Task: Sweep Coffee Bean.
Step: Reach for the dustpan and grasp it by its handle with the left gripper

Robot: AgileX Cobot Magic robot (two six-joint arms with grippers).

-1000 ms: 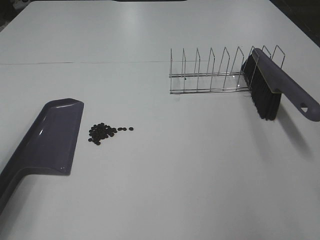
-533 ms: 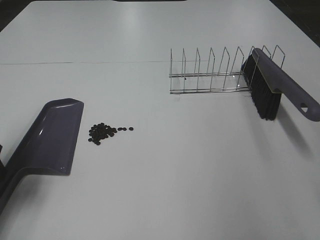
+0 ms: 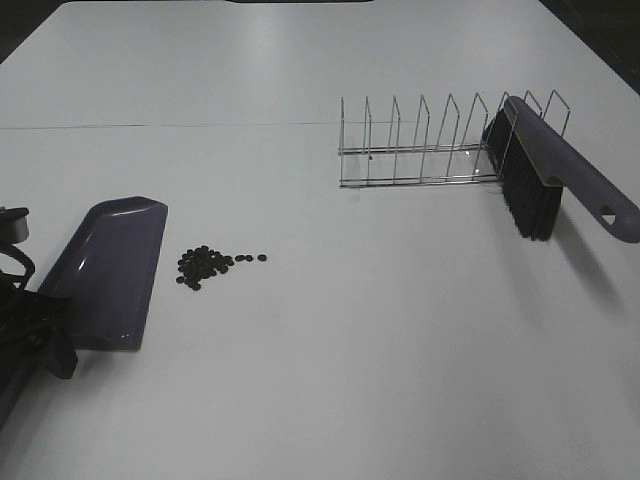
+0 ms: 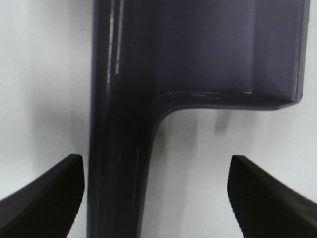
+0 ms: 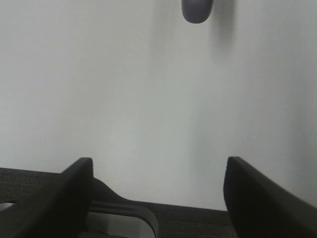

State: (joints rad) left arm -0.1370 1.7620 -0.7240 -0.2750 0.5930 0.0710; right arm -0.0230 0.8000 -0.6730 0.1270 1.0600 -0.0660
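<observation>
Hovering over dustpan handle (image 4: 119,188) with left gripper (image 4: 155,171) spread, empty; right gripper (image 5: 157,171) spread too. Next, likely: lower, clamp handle, fetch brush (image 3: 530,185).

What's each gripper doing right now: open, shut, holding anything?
Left gripper: open, jaws either side of the dustpan handle, not closed on it.
Right gripper: open, holding nothing.
</observation>
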